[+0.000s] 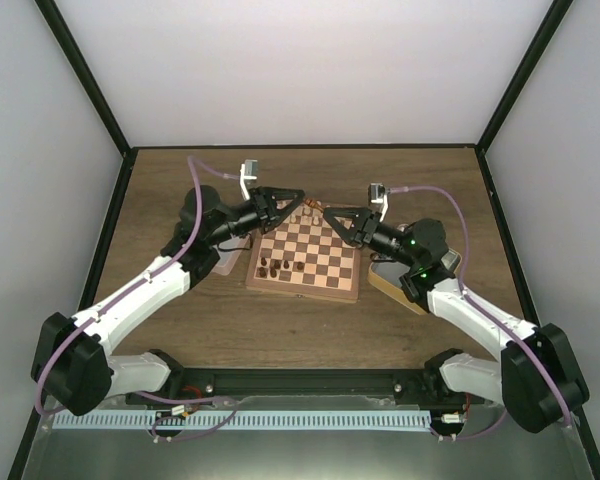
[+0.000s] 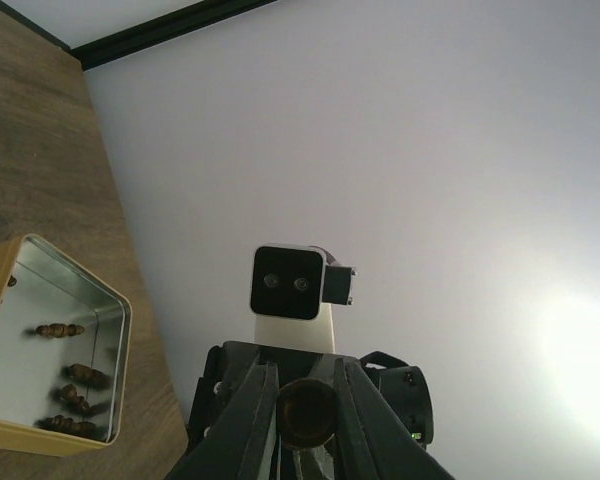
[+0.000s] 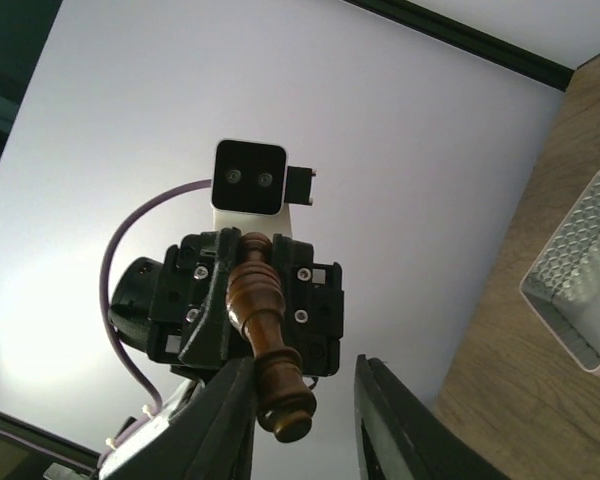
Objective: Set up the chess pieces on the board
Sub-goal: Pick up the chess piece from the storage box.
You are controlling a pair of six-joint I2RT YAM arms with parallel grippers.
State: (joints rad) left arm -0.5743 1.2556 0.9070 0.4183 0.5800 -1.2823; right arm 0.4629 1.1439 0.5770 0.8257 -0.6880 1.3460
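Currently, the left gripper (image 1: 300,204) is clamped on 1 dark chess piece (image 3: 265,320) and holds it in the air above the far edge of the board (image 1: 305,285). The piece lies roughly level, with its base pointing toward the right gripper (image 1: 330,214).

In the right wrist view, the 2 fingers (image 3: 230,430) of the right gripper stand apart on either side of the piece's base. One finger is at or very near the base; a clear gap shows on the other side. The right pincer is therefore not clamped.

In the left wrist view, the held piece appears end-on, pressed between the left fingers (image 2: 250,420).

On the board, the standing dark pieces (image 1: 280,267) occupy squares at the near-left corner.

The right tin (image 2: 120,340) sits on the table beside the board and contains loose dark pieces (image 2: 80,378) lying on their sides. The left tin (image 3: 580,300) sits on the opposite side.
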